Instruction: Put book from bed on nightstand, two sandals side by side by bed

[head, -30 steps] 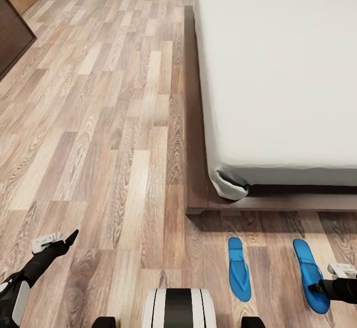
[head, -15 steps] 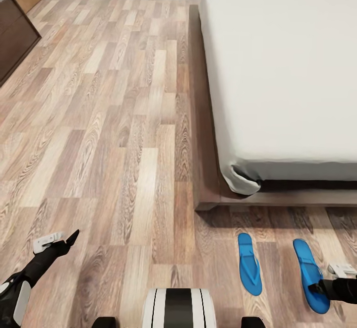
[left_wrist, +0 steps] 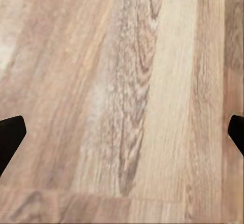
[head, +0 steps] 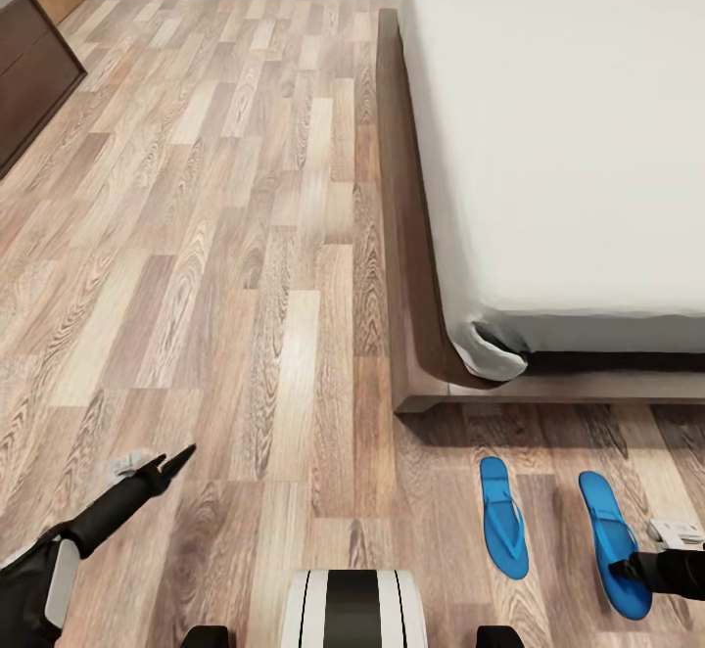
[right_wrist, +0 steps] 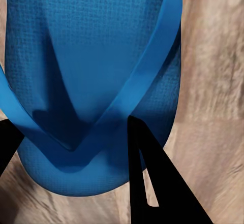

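Two sandals are just past the foot of the bed [head: 568, 139], roughly parallel with a plank-wide gap between them: the left sandal [head: 503, 518] lies free on the floor, while the right sandal [head: 612, 540] is held in the right gripper [head: 627, 570]. In the right wrist view that sandal [right_wrist: 91, 82] lies between the dark fingers [right_wrist: 147, 178], one fingertip resting over its strap end; they look partly spread around it, but they hold it.

The left gripper [head: 171, 462] hangs over bare planks well apart from the sandals. Its fingers [left_wrist: 10, 137] stand wide apart at the two edges of the left wrist view, with nothing between them.

Judging progress: the pair looks near to side by side already, though it is at the foot end and may need closing up. The book step cannot be judged; no book or nightstand can be made out on the visible part of the mattress.

The far and right parts of the bed run out of the picture. A dark cabinet [head: 29, 70] at the left is cut off, and the right gripper is half lost at the picture's edge.
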Controlling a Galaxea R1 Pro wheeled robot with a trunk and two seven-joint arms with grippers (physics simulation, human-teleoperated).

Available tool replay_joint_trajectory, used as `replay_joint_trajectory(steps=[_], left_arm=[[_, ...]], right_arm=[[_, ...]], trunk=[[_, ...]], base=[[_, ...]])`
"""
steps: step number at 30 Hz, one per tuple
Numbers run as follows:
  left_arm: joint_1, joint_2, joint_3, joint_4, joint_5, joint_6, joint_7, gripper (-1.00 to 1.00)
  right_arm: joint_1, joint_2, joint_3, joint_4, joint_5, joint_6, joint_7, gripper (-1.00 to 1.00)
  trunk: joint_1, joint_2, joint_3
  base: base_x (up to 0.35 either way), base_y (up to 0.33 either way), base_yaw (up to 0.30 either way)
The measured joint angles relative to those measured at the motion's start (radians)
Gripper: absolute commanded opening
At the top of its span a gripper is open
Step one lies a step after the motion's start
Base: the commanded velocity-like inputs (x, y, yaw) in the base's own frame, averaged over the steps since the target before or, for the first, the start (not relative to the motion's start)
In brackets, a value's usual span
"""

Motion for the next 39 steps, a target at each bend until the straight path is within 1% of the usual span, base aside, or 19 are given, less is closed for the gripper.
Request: replay_joint_trajectory(steps=[2,4,6,8,10,14,28,33,39], left_arm=[[-0.001,-0.019,0.000,-0.023,0.019,0.020,-0.011,1.00],[-0.001,-0.026,0.000,-0.042,0.029,0.029,-0.016,1.00],[-0.001,-0.029,0.004,-0.058,0.033,0.044,-0.017,1.00],[-0.001,-0.028,0.008,-0.067,0.045,0.078,-0.018,1.00],[-0.001,-0.027,0.009,-0.069,0.054,0.089,-0.019,1.00],[-0.001,-0.028,0.010,-0.070,0.062,0.095,-0.019,1.00],[-0.001,-0.030,0.011,-0.066,0.061,0.092,-0.017,1.00],[-0.001,-0.031,0.010,-0.065,0.060,0.092,-0.015,1.00],[-0.001,-0.031,0.010,-0.063,0.059,0.092,-0.014,1.00]], right_arm=[[0.000,0.000,0.000,0.000,0.000,-0.008,0.000,-1.00],[0.000,0.000,0.000,0.001,-0.001,-0.028,0.000,-1.00],[0.000,0.000,0.000,0.001,0.000,-0.044,-0.001,-1.00],[0.000,0.000,0.000,0.002,0.000,-0.054,-0.001,-1.00],[0.000,0.000,0.000,0.002,0.000,-0.056,-0.001,-1.00],[0.000,0.000,0.000,0.002,0.000,-0.057,-0.001,-1.00],[0.000,0.002,0.002,0.002,-0.001,-0.057,-0.001,-1.00],[0.000,0.002,0.002,0.002,-0.001,-0.057,-0.001,-1.00],[0.000,0.002,0.002,0.002,-0.001,-0.057,-0.001,-1.00]], trunk=[[0.000,0.000,0.000],[0.000,0.000,0.000],[0.000,0.000,0.000],[0.000,0.000,0.000],[0.000,0.000,0.000],[0.000,0.000,0.000],[0.000,0.000,0.000],[0.000,0.000,0.000],[0.000,0.000,0.000]], base=[[0.000,0.000,0.000],[0.000,0.000,0.000],[0.008,0.006,0.000],[0.133,0.124,0.000],[0.190,0.191,0.000],[0.191,0.189,0.000],[0.034,0.076,0.000],[0.001,0.177,0.000],[0.000,0.037,0.000]])
